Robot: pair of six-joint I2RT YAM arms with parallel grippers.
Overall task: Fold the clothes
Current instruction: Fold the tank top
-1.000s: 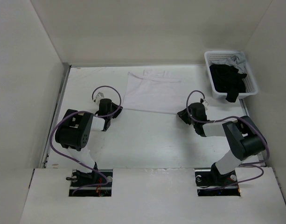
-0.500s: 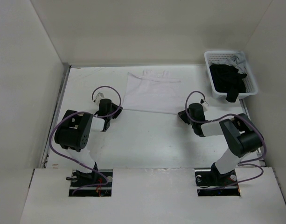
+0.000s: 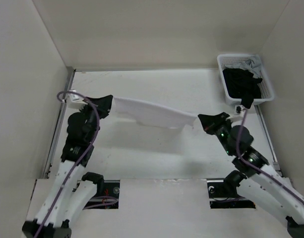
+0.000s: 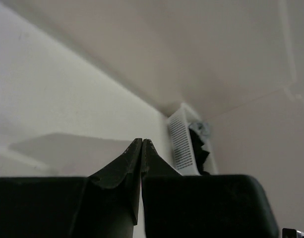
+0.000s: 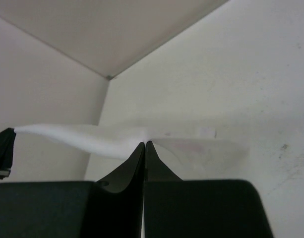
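garment | white, thin, plain | raised, drawn out into a narrow, creased band | long axis 9-to-3 o'clock, both ends held up | slightly toward 12 o'clock from view centre

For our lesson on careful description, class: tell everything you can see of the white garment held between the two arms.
The white garment is plain, thin, soft-looking fabric, gathered into a wrinkled band. It hangs in the air, stretched between the left gripper and the right gripper, each shut on one end, and droops a little between them. Its shadow falls on the table below, which it seems clear of.
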